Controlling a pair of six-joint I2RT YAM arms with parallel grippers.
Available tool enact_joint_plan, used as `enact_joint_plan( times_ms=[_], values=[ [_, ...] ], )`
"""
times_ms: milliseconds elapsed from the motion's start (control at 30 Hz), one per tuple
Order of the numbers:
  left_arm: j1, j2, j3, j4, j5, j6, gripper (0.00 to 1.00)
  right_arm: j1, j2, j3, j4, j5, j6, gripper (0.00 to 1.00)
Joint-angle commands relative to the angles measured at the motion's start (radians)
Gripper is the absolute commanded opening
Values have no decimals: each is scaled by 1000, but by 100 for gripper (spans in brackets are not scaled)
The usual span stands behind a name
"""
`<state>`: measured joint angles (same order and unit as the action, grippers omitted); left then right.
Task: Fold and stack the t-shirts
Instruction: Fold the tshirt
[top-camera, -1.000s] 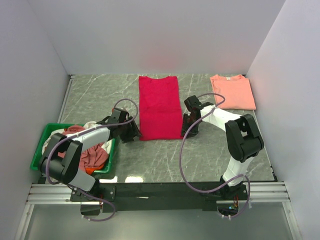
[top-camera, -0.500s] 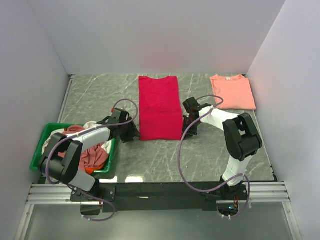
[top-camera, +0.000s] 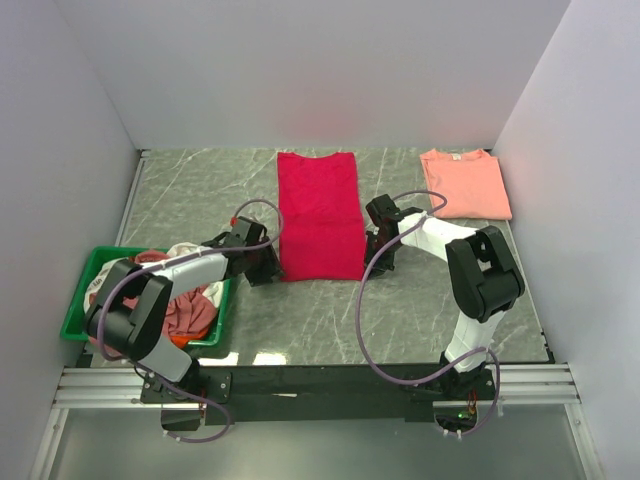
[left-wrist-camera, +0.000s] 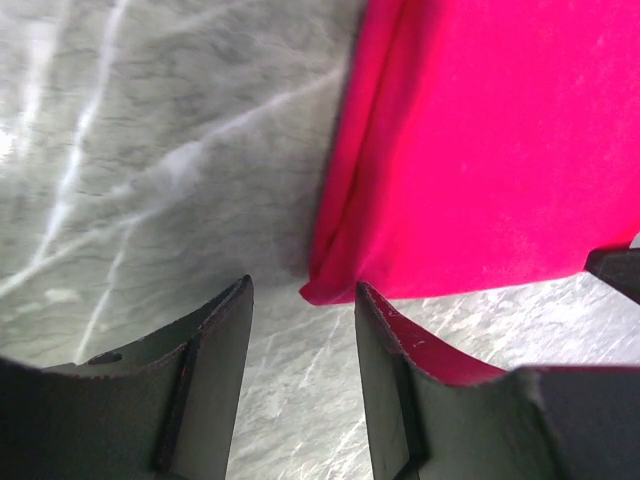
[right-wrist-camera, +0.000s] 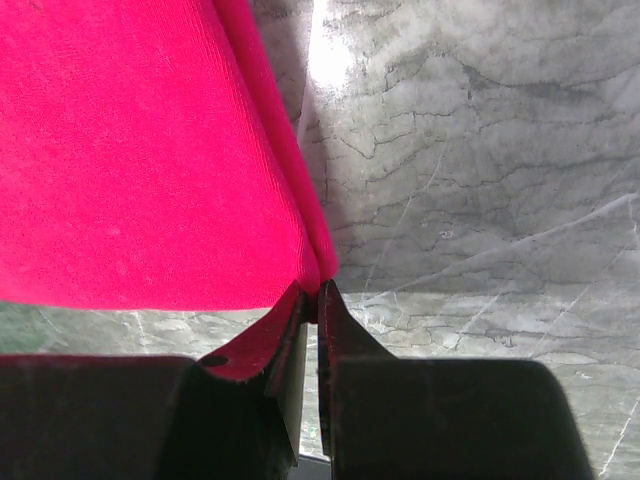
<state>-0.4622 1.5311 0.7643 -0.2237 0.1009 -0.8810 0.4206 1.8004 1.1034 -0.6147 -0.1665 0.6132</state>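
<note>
A crimson-red t-shirt (top-camera: 318, 215) lies flat as a long folded strip in the middle of the table. My left gripper (top-camera: 268, 266) is open at its near left corner (left-wrist-camera: 325, 290), which lies just ahead of the gap between the fingers. My right gripper (top-camera: 373, 258) is shut on the shirt's near right corner (right-wrist-camera: 318, 268). A folded salmon-pink t-shirt (top-camera: 465, 183) lies at the far right. More t-shirts, dusty rose, white and orange (top-camera: 185, 310), are piled in the green tray.
The green plastic tray (top-camera: 82, 297) sits at the near left edge, beside the left arm. White walls close in the table on three sides. Grey marble tabletop (top-camera: 200, 190) shows around the shirts.
My left gripper has moved slightly right, closer to the red shirt's near left corner. My right gripper has shifted slightly left at the near right corner.
</note>
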Motion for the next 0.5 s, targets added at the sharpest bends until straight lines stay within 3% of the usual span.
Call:
enact_joint_plan(
  times_ms=[0,467],
  values=[
    [-12,17,43,37,8,-3,51,10,16,-30,-5,30,2,4],
    [-24,96,58,3,-13,1,41,12,8,-14,-16,28,3,1]
  ],
)
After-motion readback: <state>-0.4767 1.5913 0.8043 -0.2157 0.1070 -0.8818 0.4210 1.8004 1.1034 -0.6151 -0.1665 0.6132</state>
